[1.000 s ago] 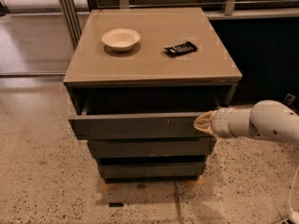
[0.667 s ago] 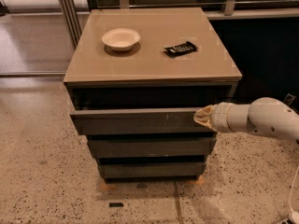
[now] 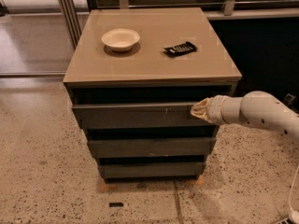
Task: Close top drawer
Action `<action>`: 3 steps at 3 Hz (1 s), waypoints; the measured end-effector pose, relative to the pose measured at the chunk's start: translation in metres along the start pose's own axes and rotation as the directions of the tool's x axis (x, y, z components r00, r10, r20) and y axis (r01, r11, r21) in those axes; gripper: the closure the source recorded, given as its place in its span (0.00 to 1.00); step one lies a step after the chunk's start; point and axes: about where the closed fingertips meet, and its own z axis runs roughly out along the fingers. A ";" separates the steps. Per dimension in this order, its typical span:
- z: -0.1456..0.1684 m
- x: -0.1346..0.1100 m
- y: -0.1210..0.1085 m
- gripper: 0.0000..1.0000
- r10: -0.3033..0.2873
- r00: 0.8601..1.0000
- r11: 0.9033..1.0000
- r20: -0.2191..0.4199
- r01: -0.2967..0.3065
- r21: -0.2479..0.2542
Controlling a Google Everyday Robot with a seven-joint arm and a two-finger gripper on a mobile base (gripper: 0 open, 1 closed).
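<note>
Here we are at the squat grey table (image 3: 154, 66), and the top drawer (image 3: 126, 116) sits right under the tabletop, its flat handleless front standing a little proud of the carcass, with a dark gap showing above its upper edge. A small pale scratch mark shows right of centre on that panel. In from the right comes the white arm (image 3: 261, 113), and the gripper (image 3: 196, 110) is up against the right end of the top drawer's front, touching the panel near its upper edge. The jaws look drawn together into one pale tapered tip, no gap between them, nothing held. Below, the middle drawer front (image 3: 149, 147) and the bottom drawer front (image 3: 149, 170) lie one under the other, each with a dark slot above it. On top, a shallow cream bowl (image 3: 120, 38) sits upright towards the back left, and well apart from it, towards the back right, lies a flat black object (image 3: 180, 48) with pale markings on its face, too small to read. No other lettering can be made out. The speckled floor (image 3: 42, 181) spreads all around, with a small dark scrap (image 3: 116, 204) lying on it just in front of the table's base.
</note>
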 end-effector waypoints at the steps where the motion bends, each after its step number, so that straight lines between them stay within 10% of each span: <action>1: -0.001 0.000 0.001 1.00 0.000 1.000 1.000 0.000 0.000 0.000; 3: -0.021 -0.017 0.010 1.00 0.009 1.000 0.993 0.016 -0.007 -0.114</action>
